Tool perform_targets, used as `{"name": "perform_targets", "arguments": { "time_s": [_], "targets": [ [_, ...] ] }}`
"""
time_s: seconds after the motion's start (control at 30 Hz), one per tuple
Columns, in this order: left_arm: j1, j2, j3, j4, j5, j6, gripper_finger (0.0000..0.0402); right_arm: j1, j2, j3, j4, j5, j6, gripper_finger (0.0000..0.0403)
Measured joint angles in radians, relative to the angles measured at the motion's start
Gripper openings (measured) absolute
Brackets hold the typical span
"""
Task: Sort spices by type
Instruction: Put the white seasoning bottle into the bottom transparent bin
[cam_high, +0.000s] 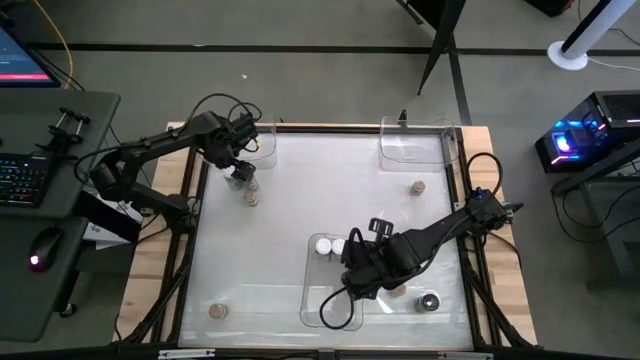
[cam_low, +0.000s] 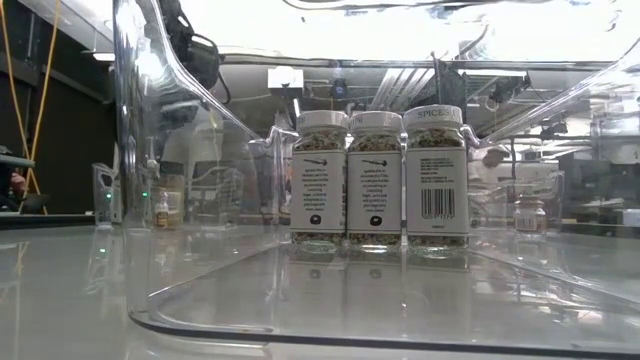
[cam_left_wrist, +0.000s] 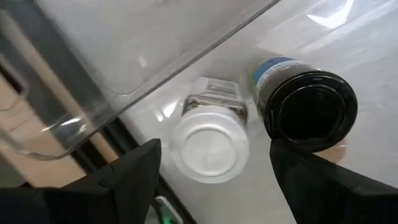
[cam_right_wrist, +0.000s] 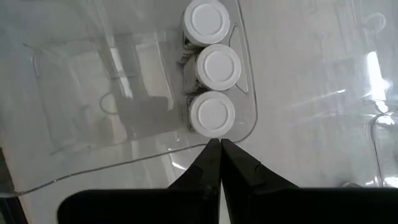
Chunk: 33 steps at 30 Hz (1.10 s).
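Your left jaws stand apart at the far left corner of the counter, hanging just above a white-capped jar without touching it. A black-capped jar stands right beside that white-capped one, and both sit just outside the curved edge of a clear tray in that corner.

Your right jaws are pressed together and hold nothing. They hover over the near middle of the counter, just off the rim of a second clear tray. Inside that tray, three white-capped jars stand upright in a tight row against its wall; in the low view you see the same three jars side by side with their labels facing the camera.

You have other jars loose on the counter: a tan-capped jar toward the far right corner below a third clear tray, another tan-capped jar at the near left corner, and a dark-capped jar by the near right corner, beside the right arm.
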Motion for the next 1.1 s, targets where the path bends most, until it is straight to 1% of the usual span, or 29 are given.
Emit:
{"name": "perform_targets", "arguments": {
  "time_s": [0.27, 0.37, 0.5, 0.6, 0.9, 1.03, 1.1],
  "targets": [
    [0.0, -0.001, -0.002, 0.003, 0.003, 0.0, 0.0294, -0.003, 0.0, 0.0, 0.003, 0.001, -0.008, 0.0],
    [0.001, -0.001, -0.001, 0.0, -0.007, -0.022, 0.0294, -0.008, 0.0, 0.0, 0.004, 0.003, -0.008, 0.0],
    [0.001, 0.004, 0.023, 0.004, 0.005, -0.027, 0.0294, -0.009, 0.0, 0.0, 0.007, 0.003, -0.01, 0.0],
    [0.002, 0.004, 0.043, 0.006, -0.004, -0.027, 0.0294, -0.01, 0.0, 0.0, 0.01, 0.004, -0.011, 0.0],
    [0.014, 0.004, 0.045, -0.022, -0.015, -0.019, 0.0294, -0.009, 0.0, 0.0, 0.021, 0.004, -0.009, 0.0],
    [0.014, 0.007, 0.045, -0.045, 0.042, -0.009, 0.0294, -0.01, 0.0, 0.0, 0.025, 0.008, -0.01, 0.0],
    [0.014, 0.011, 0.045, -0.041, 0.03, -0.012, 0.0294, -0.01, 0.0, 0.0, 0.026, 0.014, -0.01, 0.0]
  ]
}}
